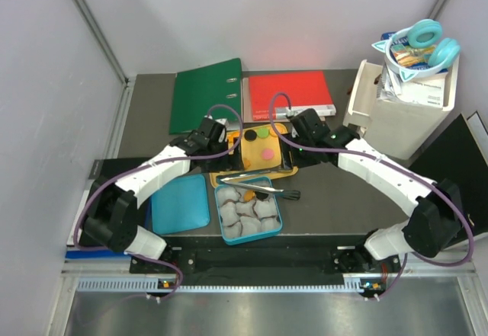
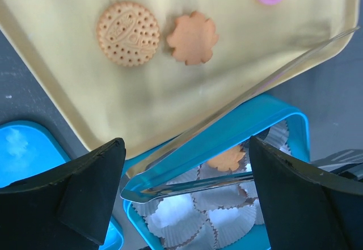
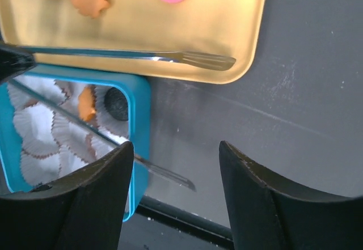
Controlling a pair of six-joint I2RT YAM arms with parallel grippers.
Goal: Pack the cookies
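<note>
Cookies (image 2: 127,33) on the tray (image 2: 68,91), tongs (image 2: 238,105) under the left gripper (image 2: 186,148).
Two orange cookies and a pink one lie on the yellow tray in the middle of the desk (image 1: 343,199), just beyond the left gripper's wide-open fingers. One orange and one black cookie sit in paper cups (image 2: 187,210) in the blue tin (image 2: 272,117) at the tray's near edge. The tongs lie with their long axis along that edge, bridging tray and tin, their joined end between the left fingers, so the left arm looks nearer for a pickup. The right gripper (image 3: 176,151) hangs over the tray's right near corner, fingers apart, holding nothing.
</note>
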